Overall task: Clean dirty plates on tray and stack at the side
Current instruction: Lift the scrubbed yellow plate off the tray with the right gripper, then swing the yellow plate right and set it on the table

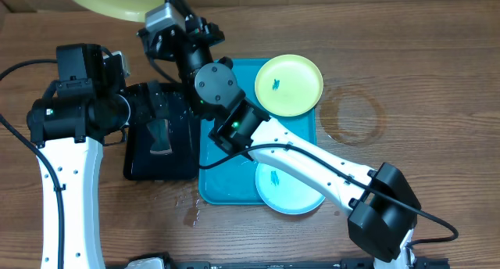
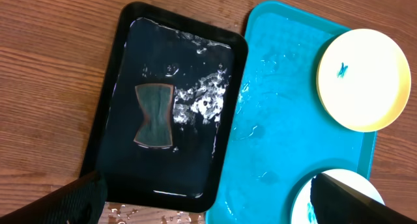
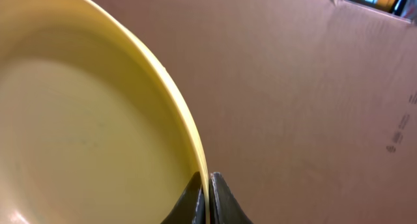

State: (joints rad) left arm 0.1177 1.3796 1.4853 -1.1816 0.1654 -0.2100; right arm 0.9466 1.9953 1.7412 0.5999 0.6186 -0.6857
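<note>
Your right gripper (image 3: 207, 196) is pressed together on the rim of a yellow-green round plastic plate (image 3: 78, 107), its two fingertips pinching the edge at the bottom centre of the right wrist view, with a brown cardboard wall (image 3: 313, 87) behind. In the overhead view that plate sits at the top edge of the frame, left of centre, off the trays. Your left gripper (image 2: 208, 185) is spread wide and holds nothing; its fingers (image 2: 78, 201) show in the two bottom corners of the left wrist view. Between them, higher in that view, lies a black rectangular tray (image 2: 111, 94) with water pooled on it and a dark bow-tie-shaped pad (image 2: 154, 114) lying flat in its middle. Touching that tray on its right is the bright turquoise rectangular plastic tray (image 2: 273, 120), wet in patches. A second yellow-green plate (image 1: 289, 85) with a small blue smudge rests at its upper right corner, and a light blue round plate (image 1: 289, 187), also smudged, lies at its lower right, its edge over the rim. Both trays sit on the wooden desk (image 1: 422, 66), with droplets below them.
</note>
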